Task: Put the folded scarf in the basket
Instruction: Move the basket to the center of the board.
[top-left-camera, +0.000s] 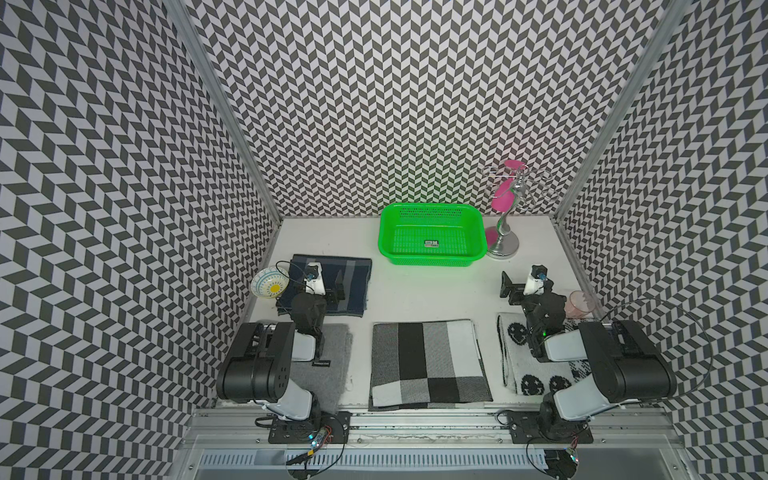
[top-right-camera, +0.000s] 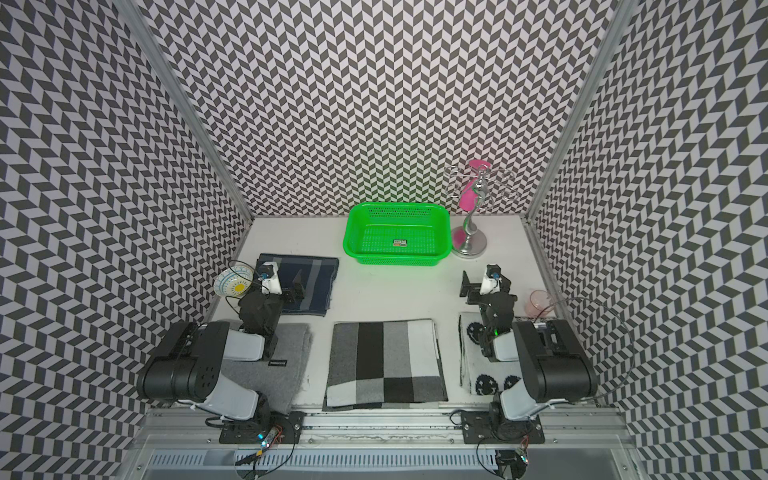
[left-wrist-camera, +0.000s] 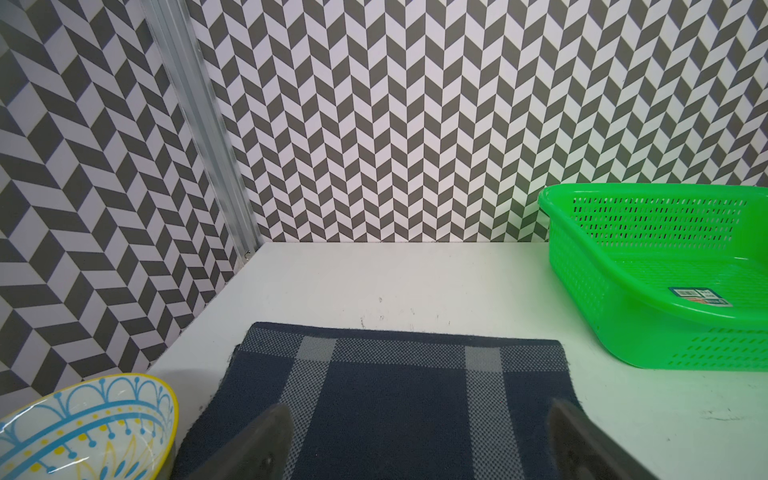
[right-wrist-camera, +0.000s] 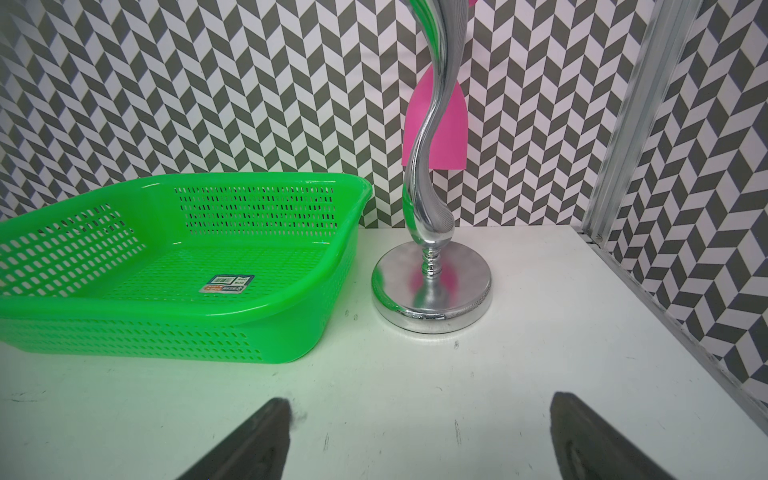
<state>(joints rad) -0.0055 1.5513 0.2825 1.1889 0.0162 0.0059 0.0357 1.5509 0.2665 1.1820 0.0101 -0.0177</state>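
both arm bases sit closest to the lens, the left arm (top-left-camera: 257, 365) and right arm (top-left-camera: 623, 365) folded back at the counter (top-left-camera: 415, 291) edge farthest from the basket (top-left-camera: 432, 257). this is probably a rest pose that keeps the cloths in view. four folded scarves lie on the near side of the basket: a block-patterned scarf (top-left-camera: 428, 361) straight out from it, a grey scarf (top-left-camera: 332, 353) and a smiley scarf (top-left-camera: 515, 357) flanking that one, and a navy scarf (left-wrist-camera: 395, 395) nearer the basket, off its left end. the left tool (left-wrist-camera: 419, 436) hovers over the navy scarf with fingers spread wide, so that looks like the pick, though i cannot tell for sure which scarf is meant. the right tool (right-wrist-camera: 415, 436) is also spread and empty, near the basket's right end. the basket holds only a sticker (top-left-camera: 432, 244). a chrome stand (top-left-camera: 504, 245) is just beside its right end. a patterned bowl (top-left-camera: 270, 282) sits beyond the navy scarf from the basket, and a pink cup (top-left-camera: 579, 303) sits well off to its right.
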